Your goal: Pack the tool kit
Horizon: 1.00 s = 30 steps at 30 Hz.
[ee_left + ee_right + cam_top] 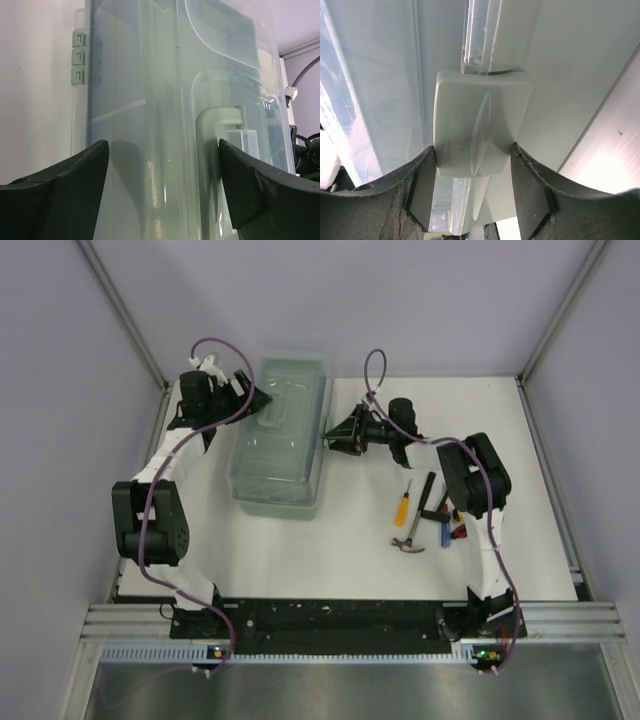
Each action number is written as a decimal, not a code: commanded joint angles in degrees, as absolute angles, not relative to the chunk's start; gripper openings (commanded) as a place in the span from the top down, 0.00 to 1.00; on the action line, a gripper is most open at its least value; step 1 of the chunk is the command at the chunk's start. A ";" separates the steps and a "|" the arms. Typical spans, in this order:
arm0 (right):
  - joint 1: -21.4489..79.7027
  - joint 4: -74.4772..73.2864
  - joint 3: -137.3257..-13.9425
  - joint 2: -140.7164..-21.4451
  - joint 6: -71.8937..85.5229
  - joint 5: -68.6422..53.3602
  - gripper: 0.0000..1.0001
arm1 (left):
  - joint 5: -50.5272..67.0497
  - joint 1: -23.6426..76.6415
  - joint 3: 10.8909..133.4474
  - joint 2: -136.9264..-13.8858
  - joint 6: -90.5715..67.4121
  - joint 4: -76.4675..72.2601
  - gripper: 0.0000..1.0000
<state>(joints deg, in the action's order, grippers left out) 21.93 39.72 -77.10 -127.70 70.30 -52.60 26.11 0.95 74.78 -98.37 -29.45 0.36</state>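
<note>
The translucent tool box [280, 435] lies closed on the table left of centre. My left gripper [252, 400] is at its far left side; in the left wrist view it [162, 150] is open, with the box's clear wall [150, 100] filling the gap between the fingers. My right gripper [335, 433] is at the box's right side; in the right wrist view it [472, 152] is shut on the pale latch [477, 127], a finger touching each side. A hammer [418, 520], a yellow-handled screwdriver [402, 508] and small blue [445, 532] and red [459, 532] tools lie on the table to the right.
The loose tools lie close under the right arm's elbow [475, 480]. Grey walls and metal frame posts [125, 310] enclose the white table. Pale hinge clips [78, 55] sit on the box's edge in the left wrist view.
</note>
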 commanded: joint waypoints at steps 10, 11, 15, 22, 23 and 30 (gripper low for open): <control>25.40 29.44 -82.00 -124.98 63.72 -43.50 0.85 | 29.97 6.77 71.89 -102.22 -32.26 16.70 0.13; 25.49 29.88 -81.57 -125.07 63.89 -43.59 0.77 | 29.97 6.77 72.07 -102.22 -32.17 16.79 0.13; 25.40 40.49 -78.23 -126.56 69.42 -45.09 0.45 | 30.23 6.77 72.42 -102.30 -32.52 17.67 0.13; 25.49 57.99 -76.99 -129.55 77.86 -46.23 0.24 | 34.09 6.77 71.19 -102.39 -35.41 17.06 0.12; 25.40 60.70 -77.43 -129.99 79.00 -46.49 0.23 | 34.71 6.77 70.84 -102.39 -35.77 16.70 0.12; 25.49 77.15 -81.73 -134.56 90.87 -46.05 0.23 | 37.62 6.94 69.08 -102.39 -38.76 14.24 0.12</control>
<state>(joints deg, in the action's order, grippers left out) 22.00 59.94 -76.25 -132.79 82.63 -48.64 23.86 1.56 74.26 -98.21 -31.86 -0.10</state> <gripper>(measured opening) 0.773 0.885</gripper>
